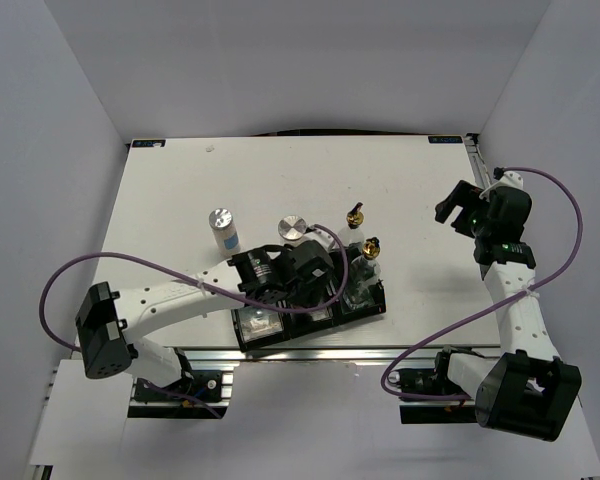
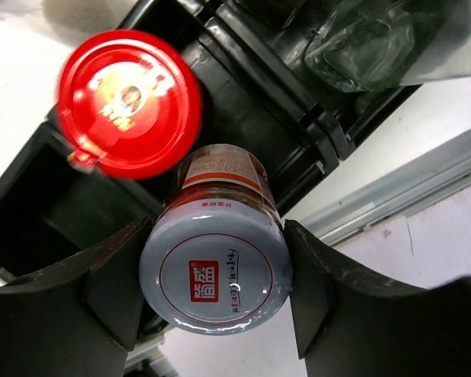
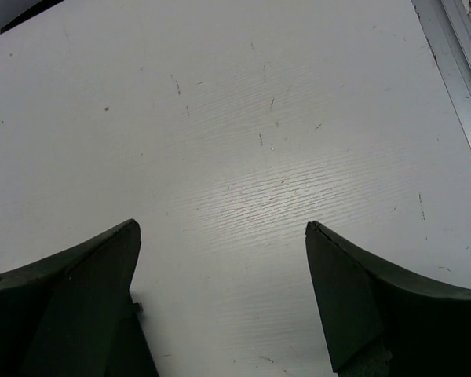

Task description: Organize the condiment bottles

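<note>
My left gripper (image 2: 216, 275) is shut on a white-lidded jar (image 2: 214, 259) with an orange label, both fingers against its lid, over the black tray (image 2: 251, 86). A red-lidded jar (image 2: 129, 102) stands in the tray beside it. In the top view the left gripper (image 1: 315, 275) hides both. Two silver-lidded shakers (image 1: 221, 228) (image 1: 294, 228) stand on the table behind the tray (image 1: 370, 305). One gold-pourer glass bottle (image 1: 372, 250) is at the tray's right end, and another (image 1: 355, 215) is just behind it. My right gripper (image 1: 458, 208) (image 3: 220, 236) is open and empty over bare table.
The tray sits at the table's near edge, by an aluminium rail (image 2: 392, 181). A clear bottle base (image 2: 369, 43) shows in the tray's far compartment. White walls enclose the table on three sides.
</note>
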Available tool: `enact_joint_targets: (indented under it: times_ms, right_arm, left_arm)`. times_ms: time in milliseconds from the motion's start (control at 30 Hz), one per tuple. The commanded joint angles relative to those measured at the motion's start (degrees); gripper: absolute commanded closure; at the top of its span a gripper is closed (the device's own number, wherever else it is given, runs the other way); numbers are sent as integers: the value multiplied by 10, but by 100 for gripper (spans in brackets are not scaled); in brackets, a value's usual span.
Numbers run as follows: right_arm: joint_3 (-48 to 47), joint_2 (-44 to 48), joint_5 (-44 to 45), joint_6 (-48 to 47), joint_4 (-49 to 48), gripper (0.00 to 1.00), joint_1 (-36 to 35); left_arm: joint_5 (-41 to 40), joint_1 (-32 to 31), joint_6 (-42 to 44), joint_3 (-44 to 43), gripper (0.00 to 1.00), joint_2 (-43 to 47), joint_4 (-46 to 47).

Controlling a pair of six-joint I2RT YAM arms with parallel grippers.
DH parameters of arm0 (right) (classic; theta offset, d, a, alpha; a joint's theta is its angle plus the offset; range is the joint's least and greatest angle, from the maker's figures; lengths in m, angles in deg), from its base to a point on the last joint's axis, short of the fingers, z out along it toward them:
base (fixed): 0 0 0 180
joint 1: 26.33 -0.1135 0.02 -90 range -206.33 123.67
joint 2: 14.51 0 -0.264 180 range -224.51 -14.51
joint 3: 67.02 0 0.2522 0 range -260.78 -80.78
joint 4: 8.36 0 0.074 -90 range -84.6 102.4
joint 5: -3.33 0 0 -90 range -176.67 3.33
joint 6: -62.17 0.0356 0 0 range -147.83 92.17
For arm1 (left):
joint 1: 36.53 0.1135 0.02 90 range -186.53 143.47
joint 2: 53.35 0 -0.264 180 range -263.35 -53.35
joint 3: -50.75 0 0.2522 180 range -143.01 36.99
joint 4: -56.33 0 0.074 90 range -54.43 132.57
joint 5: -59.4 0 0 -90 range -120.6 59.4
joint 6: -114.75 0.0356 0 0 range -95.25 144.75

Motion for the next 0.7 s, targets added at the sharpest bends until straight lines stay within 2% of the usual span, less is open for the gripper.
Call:
enact_joint_targets:
  times_ms: [0, 67, 233, 367, 500, 567, 600, 633, 667]
  right_arm:
    - [-16, 11, -12, -1, -15, 11, 5]
    - [-14, 12, -11, -1, -17, 11, 5]
    - [-11, 19, -11, -1, -20, 11, 5]
    - [-9, 20, -16, -1, -25, 11, 5]
    - [-9, 20, -16, -1, -25, 11, 5]
    - [-8, 20, -16, -1, -26, 11, 5]
    - [-8, 20, -16, 0, -27, 11, 5]
    - [-7, 20, -16, -1, -27, 11, 5]
    - [-7, 20, -16, -1, -26, 11, 5]
  left_arm:
    - [1, -4, 3, 1, 88, 16, 88]
    - [-3, -4, 2, 15, 78, 17, 106]
    - [-21, -4, -10, 29, 67, -2, 121]
    - [-30, -4, -12, 32, 65, -25, 118]
    - [-36, -4, -15, 28, 58, -48, 106]
    - [-44, -4, -21, 27, 46, -60, 99]
    - [-46, -4, -23, 28, 33, -64, 96]
    - [-44, -4, -24, 29, 26, -64, 97]
    - [-42, -5, -24, 30, 25, -67, 99]
